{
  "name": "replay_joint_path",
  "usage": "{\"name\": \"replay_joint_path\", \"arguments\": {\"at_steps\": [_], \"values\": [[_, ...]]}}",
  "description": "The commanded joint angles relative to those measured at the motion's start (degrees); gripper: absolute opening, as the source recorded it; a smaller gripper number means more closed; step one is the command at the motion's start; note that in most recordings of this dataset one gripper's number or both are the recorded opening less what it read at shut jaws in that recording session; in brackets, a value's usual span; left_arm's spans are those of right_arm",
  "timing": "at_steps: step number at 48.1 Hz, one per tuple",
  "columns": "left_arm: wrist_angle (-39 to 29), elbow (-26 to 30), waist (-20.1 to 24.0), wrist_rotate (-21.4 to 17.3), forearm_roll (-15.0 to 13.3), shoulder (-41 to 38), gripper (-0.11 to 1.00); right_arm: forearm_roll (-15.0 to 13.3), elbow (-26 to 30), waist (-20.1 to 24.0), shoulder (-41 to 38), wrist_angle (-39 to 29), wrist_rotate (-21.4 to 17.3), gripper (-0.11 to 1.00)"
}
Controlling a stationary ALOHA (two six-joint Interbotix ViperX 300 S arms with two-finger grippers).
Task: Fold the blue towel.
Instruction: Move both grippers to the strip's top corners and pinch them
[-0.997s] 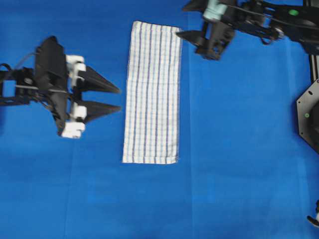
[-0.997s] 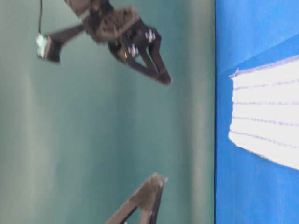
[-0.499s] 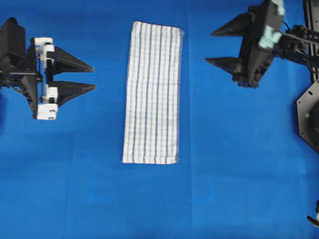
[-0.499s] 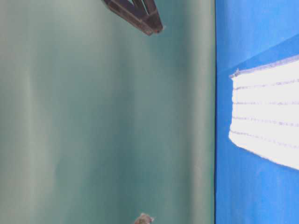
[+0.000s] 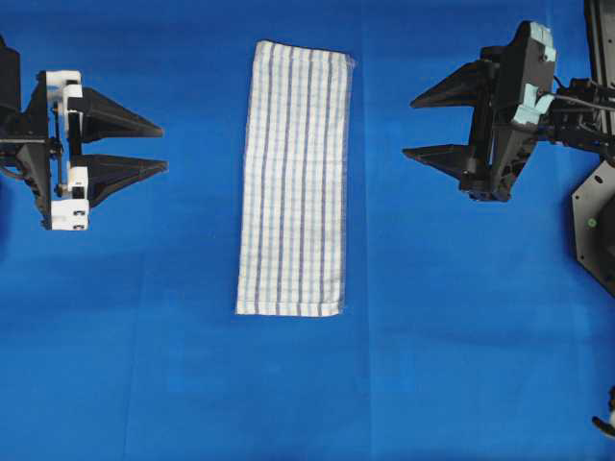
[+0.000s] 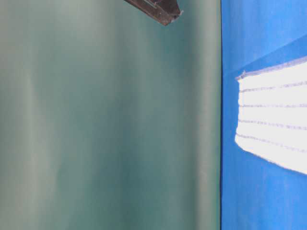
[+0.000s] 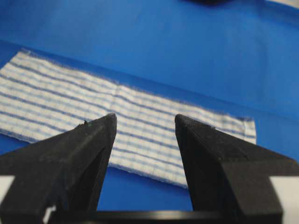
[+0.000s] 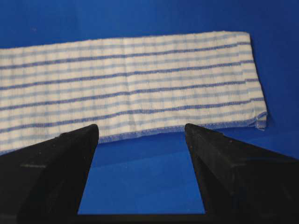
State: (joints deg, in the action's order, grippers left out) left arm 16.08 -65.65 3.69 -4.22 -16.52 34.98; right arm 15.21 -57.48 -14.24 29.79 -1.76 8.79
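Observation:
The blue towel [image 5: 295, 178], white with thin blue stripes, lies flat as a long narrow strip in the middle of the blue table covering; it also shows as the striped strip [image 7: 131, 126] in the left wrist view, the strip [image 8: 131, 88] in the right wrist view, and a white patch [image 6: 276, 120] in the table-level view. My left gripper [image 5: 163, 146] hangs at the far left, open and empty, its tips pointing at the towel from well away. My right gripper [image 5: 408, 126] hovers at the right, open wide and empty, also apart from the towel.
The solid blue table covering [image 5: 442, 346] spreads all round the towel. A black arm base [image 5: 596, 221] sits at the right edge. In the table-level view a dark finger tip [image 6: 165, 12] shows at the top against a green wall.
Both arms have drawn back from the towel: the left gripper moved left and up, the right gripper swung from the towel's top right corner out to the right. The towel has not moved.

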Motion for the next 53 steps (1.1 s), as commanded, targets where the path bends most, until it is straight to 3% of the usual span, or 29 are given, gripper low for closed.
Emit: {"name": "replay_joint_path", "arguments": {"at_steps": [1, 6, 15, 24, 33, 53], "values": [[0.5, 0.9, 0.4, -0.1, 0.2, -0.5, 0.46, 0.2, 1.1, 0.1, -0.2, 0.8, -0.1, 0.83], [0.8, 1.5, 2.1, -0.3, 0.2, -1.7, 0.46, 0.1, 1.5, -0.8, -1.3, 1.8, 0.0, 0.83], [2.0, 4.5, 9.5, -0.7, 0.6, -8.0, 0.46, -0.4, 4.2, -6.1, -6.6, 4.2, 0.5, 0.83], [2.2, 11.1, 14.9, -6.9, 0.8, -18.8, 0.46, -0.7, 8.5, -11.4, -14.4, 5.7, 0.9, 0.83], [2.2, 18.1, 18.8, -8.8, 0.8, -30.7, 0.46, -0.7, 12.7, -14.7, -24.1, 8.9, 0.9, 0.83], [6.8, 26.9, 21.6, -8.8, 0.8, -47.6, 0.46, 0.0, 17.4, -15.6, -38.1, 15.5, 0.0, 0.83]]}}
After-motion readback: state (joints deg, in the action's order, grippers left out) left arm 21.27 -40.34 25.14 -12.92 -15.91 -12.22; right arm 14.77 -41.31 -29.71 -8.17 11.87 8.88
